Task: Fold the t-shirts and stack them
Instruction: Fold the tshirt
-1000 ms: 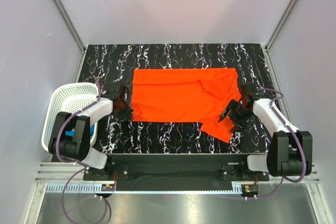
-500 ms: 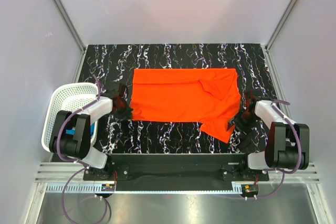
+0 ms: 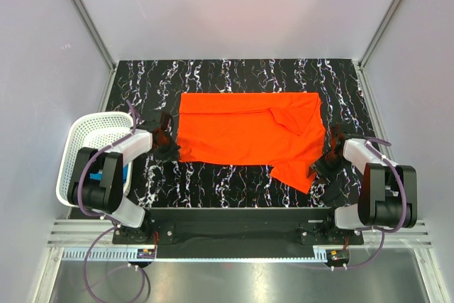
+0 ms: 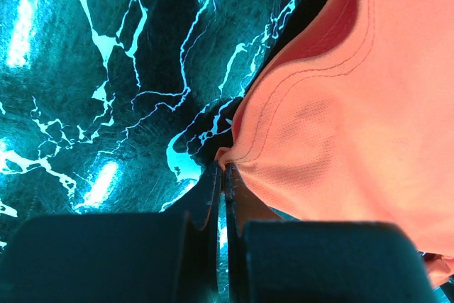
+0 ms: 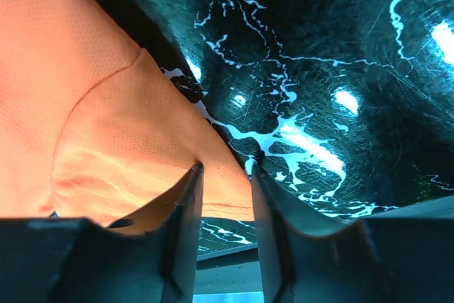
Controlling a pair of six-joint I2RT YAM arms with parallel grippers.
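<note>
The orange-red t-shirt (image 3: 245, 133) lies spread on the black marbled table, partly folded, with a sleeve flap (image 3: 294, 172) hanging toward the front right. My left gripper (image 3: 170, 150) is shut on the shirt's front-left corner; in the left wrist view (image 4: 225, 168) the hem corner is pinched between the fingertips. My right gripper (image 3: 319, 166) is at the sleeve flap's right edge; in the right wrist view (image 5: 223, 172) its jaws stand open with the orange cloth (image 5: 106, 125) between them. The teal blue t-shirt is only a sliver of blue (image 3: 125, 175) by the basket.
A white mesh basket (image 3: 96, 150) stands off the table's left edge beside the left arm. The table's front edge (image 3: 234, 207) runs just below the shirt. Grey walls enclose the back and sides.
My right gripper has come down onto the sleeve flap's right edge. The left gripper has stayed at the shirt's front-left corner.
</note>
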